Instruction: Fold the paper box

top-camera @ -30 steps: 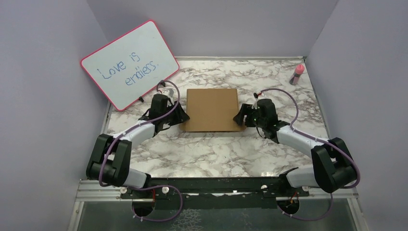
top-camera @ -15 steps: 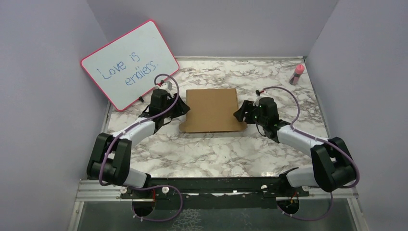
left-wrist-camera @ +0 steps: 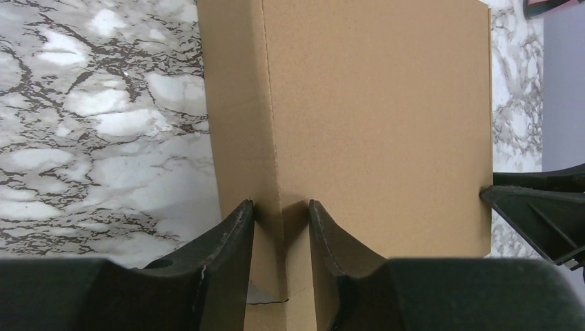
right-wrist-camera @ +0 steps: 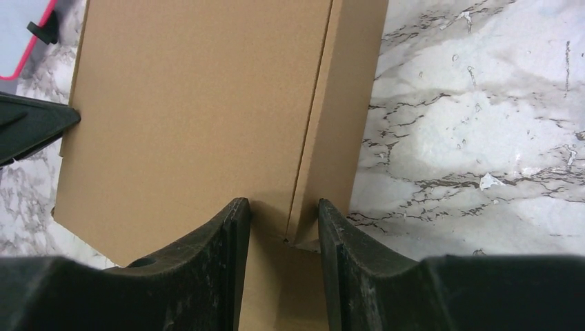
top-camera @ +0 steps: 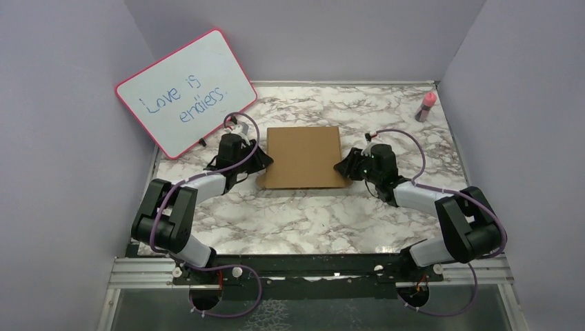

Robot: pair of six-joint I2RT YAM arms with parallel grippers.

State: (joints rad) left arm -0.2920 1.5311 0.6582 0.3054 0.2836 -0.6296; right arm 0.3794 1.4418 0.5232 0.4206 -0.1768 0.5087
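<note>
The paper box [top-camera: 303,155] lies closed and flat in the middle of the marble table, a plain brown cardboard rectangle. My left gripper [top-camera: 263,165] is at its near left corner. In the left wrist view the gripper [left-wrist-camera: 281,207] straddles the corner fold of the box [left-wrist-camera: 379,103], one finger against the side wall and the other on the top panel. My right gripper [top-camera: 343,167] is at the near right corner. There the gripper [right-wrist-camera: 283,203] clamps the same fold of the box [right-wrist-camera: 200,103].
A pink-framed whiteboard [top-camera: 186,89] leans against the left wall behind the left arm. A pink-capped bottle [top-camera: 428,105] stands at the back right corner. Purple walls close in the table on three sides.
Both pairs of jaws have narrowed onto the box's near corners. Both arms' elbows have swung further up the table. The box has barely shifted.
</note>
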